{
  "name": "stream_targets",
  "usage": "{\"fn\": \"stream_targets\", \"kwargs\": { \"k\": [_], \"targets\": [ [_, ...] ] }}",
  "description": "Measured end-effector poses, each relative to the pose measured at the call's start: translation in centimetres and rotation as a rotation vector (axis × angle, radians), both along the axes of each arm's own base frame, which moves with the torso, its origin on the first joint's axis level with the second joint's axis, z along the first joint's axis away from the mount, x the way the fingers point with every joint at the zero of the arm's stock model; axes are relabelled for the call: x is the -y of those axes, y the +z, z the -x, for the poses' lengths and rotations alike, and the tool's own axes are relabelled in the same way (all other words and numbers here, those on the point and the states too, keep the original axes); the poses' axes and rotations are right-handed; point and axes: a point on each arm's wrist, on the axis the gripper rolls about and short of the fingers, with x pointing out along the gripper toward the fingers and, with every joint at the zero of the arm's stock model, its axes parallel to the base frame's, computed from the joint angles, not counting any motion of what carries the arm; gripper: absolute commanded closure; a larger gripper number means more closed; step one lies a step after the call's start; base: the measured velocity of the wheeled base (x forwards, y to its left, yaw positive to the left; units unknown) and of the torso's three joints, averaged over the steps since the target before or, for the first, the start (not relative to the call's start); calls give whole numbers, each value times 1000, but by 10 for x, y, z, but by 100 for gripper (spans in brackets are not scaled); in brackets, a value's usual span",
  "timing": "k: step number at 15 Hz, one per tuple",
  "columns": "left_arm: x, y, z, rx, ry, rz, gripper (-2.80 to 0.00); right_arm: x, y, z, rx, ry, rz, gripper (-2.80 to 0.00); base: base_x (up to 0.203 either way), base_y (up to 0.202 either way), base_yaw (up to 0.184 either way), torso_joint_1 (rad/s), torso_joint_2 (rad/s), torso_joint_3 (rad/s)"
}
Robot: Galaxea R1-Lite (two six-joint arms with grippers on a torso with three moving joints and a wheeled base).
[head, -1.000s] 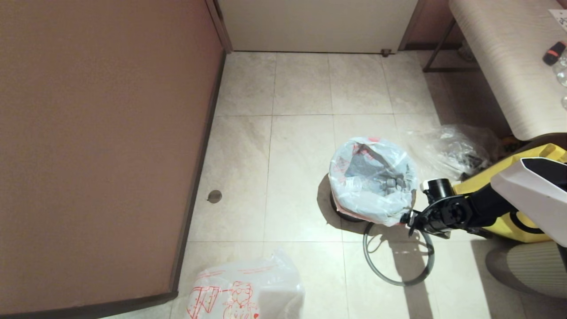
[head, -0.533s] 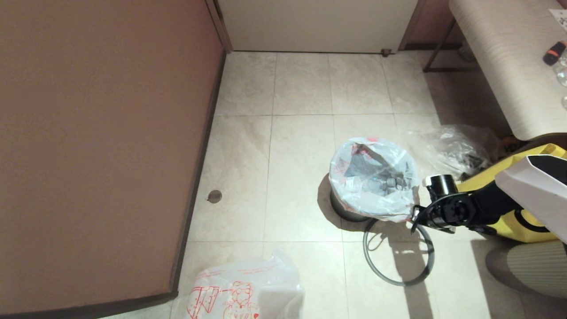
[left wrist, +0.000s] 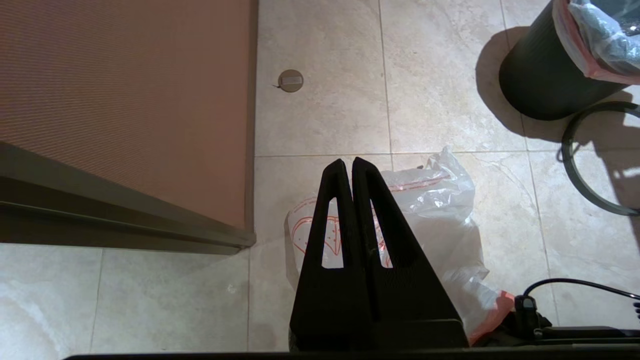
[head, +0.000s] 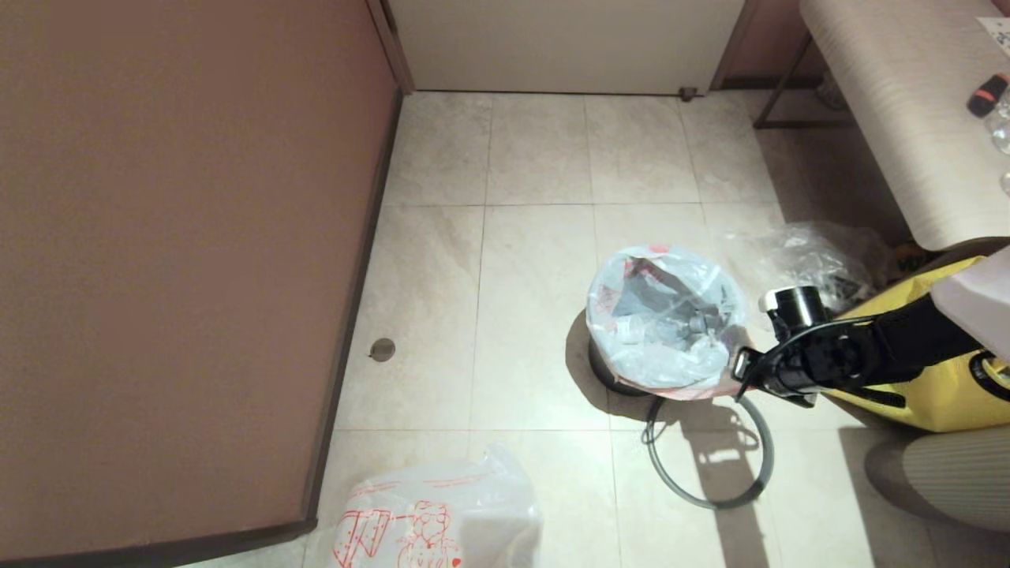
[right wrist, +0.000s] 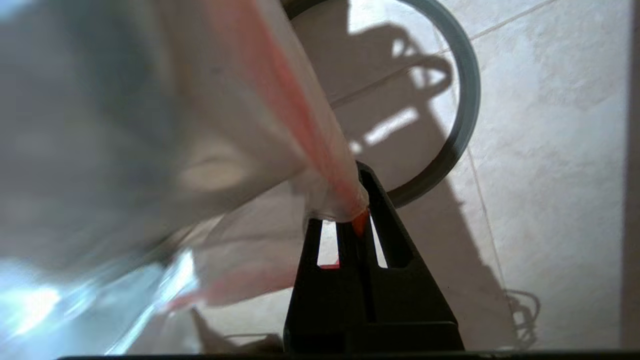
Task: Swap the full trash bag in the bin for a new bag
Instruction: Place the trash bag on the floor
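Observation:
The full trash bag [head: 663,319], milky white and holding rubbish, sits in the black bin [head: 609,379] on the tiled floor. My right gripper [head: 738,375] is at the bin's near right side, shut on the bag's orange-red edged rim [right wrist: 320,135], which is pulled taut toward the jaws [right wrist: 357,192]. The grey hoop [head: 710,473] lies on the floor in front of the bin. The new bag [head: 434,521], printed with red drawings, lies crumpled on the floor near me. My left gripper [left wrist: 346,162] hangs shut and empty above the new bag [left wrist: 440,215].
A brown wall panel [head: 181,260] runs along the left. A clear crinkled plastic bag [head: 813,264] and a yellow tote [head: 939,394] sit right of the bin, under a pale bench [head: 907,102]. A floor drain [head: 383,349] is left of the bin.
My right gripper has shut on the full bag's rim and drawn it up and to the right, lifting the bag's draped skirt off the bin's side. The left arm has not moved.

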Motion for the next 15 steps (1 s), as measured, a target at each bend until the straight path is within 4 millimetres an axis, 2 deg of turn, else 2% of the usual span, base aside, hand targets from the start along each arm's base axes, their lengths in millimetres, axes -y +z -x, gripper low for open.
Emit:
{"fn": "stream_targets", "kwargs": {
  "k": [8, 15],
  "targets": [
    [0, 0, 0, 0, 0, -1, 0, -19, 90, 46, 67, 87, -96, 0, 0, 0, 0, 0, 0, 0],
    [0, 0, 0, 0, 0, 0, 0, -31, 145, 70, 188, 181, -159, 0, 0, 0, 0, 0, 0, 0]
  ]
}}
